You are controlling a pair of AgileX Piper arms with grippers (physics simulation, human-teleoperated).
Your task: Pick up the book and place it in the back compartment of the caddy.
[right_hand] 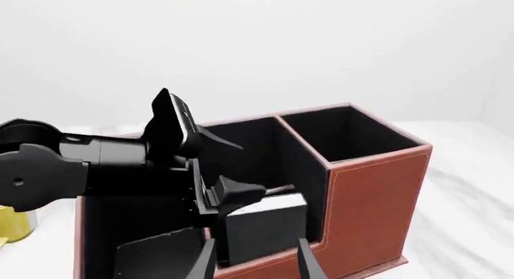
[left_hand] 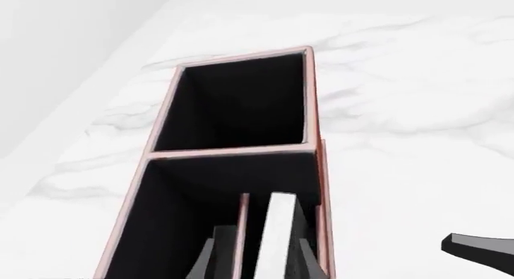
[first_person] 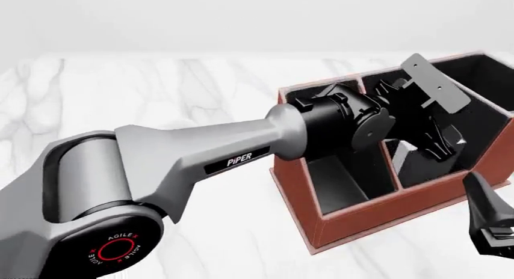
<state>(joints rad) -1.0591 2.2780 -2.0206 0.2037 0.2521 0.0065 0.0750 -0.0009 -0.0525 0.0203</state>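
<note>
Two grippers were in the scene, and the left gripper (left_hand: 257,258) was the one doing the work, reaching down into the red-brown caddy (right_hand: 374,195). Its fingers (left_hand: 206,260) looked spread, wider than the book (right_hand: 265,228). The book stood on edge between them with its white pages facing up. From what I could see, it sat down inside the front compartment (right_hand: 301,177), the short cell with the low rim. One of the thin dividers also seemed to run between those fingers, next to the book. The right gripper (right_hand: 257,264) hung off to the side, outside the caddy wall and pointing at that low rim. Its jaws were apart with nothing between them. A yellow mug (right_hand: 14,226) stood on the marble table (first_person: 161,92), way out beyond the left arm.
</note>
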